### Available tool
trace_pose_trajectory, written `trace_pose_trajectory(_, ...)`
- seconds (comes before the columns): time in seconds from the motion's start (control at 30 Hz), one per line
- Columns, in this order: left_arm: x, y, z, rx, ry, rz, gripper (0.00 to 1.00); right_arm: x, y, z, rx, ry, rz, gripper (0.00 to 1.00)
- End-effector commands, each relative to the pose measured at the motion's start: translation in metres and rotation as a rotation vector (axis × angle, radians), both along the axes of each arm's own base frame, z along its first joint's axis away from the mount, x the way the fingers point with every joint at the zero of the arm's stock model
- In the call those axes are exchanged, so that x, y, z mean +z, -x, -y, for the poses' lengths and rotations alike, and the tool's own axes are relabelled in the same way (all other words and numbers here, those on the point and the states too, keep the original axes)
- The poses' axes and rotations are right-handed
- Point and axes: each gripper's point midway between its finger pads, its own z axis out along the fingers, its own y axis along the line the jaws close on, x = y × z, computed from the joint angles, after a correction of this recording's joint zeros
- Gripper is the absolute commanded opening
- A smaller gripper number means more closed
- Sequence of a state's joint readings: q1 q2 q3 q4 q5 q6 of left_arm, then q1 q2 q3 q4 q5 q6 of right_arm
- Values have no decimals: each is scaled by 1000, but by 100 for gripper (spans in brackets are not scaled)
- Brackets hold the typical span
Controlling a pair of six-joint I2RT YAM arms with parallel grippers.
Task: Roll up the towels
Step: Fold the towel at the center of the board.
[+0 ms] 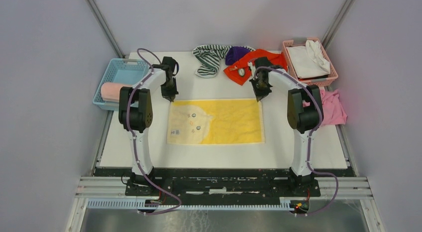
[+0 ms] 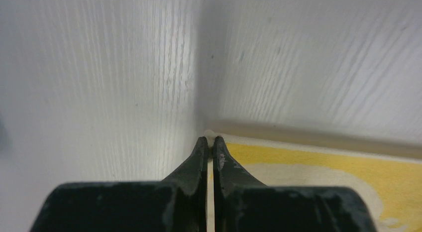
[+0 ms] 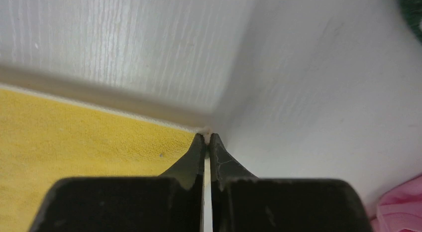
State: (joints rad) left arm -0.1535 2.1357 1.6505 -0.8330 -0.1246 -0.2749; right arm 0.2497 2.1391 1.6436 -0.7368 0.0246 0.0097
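Spread flat and unrolled at the centre of the white table (image 1: 298, 147) is the pale yellow terry towel (image 1: 219, 121). The fingers of the left gripper (image 1: 169, 98) are pinched together on its far left corner, and those of the right gripper (image 1: 260, 98) on its far right corner. A rolled light pink towel (image 1: 112, 91) sits in the blue plastic basket (image 1: 115, 67), judged finished. The green-and-white striped towel (image 1: 209, 58), purple towel (image 1: 235, 54), orange-red towel (image 1: 244, 68) and loose pink towel (image 1: 332, 106) are outstanding.

Overhead light is bright and even (shadows soft), though both wrist views blur the yellow towel (image 3: 74, 142).
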Motion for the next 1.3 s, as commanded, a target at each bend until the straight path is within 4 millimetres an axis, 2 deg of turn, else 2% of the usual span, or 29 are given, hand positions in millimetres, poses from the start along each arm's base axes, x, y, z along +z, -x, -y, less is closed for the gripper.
trace_pose_trajectory(0.0, 51, -56, -3, -48, -40, 192, 3, 54, -38, 25, -31, 39, 164, 4)
trace_pose_trajectory(0.13, 77, -77, -2, -50, -38, 280, 3, 83, -51, 30, -6, 60, 237, 4)
trace_pose_trajectory(0.23, 85, -77, -1, -55, -29, 314, 3, 93, -48, 33, 7, 77, 247, 4)
trace_pose_trajectory(0.33, 89, -68, -3, -45, -33, 336, 3, 95, -37, 40, -7, 104, 238, 5)
trace_pose_trajectory(0.47, 101, -55, -4, -41, -19, 360, 3, 102, -16, 34, -4, 52, 221, 5)
trace_pose_trajectory(0.77, 102, -3, -5, 2, 22, 333, 3, 110, 44, 34, -133, -20, 181, 7)
trace_pose_trajectory(0.97, 79, 36, -4, 10, 49, 267, 3, 95, 77, 24, -167, -74, 147, 8)
trace_pose_trajectory(1.13, 56, 64, -8, 39, 49, 199, 3, 65, 101, 22, -190, -55, 76, 8)
trace_pose_trajectory(1.27, 39, 75, -9, 47, 38, 149, 3, 40, 110, 25, -238, -37, 33, 8)
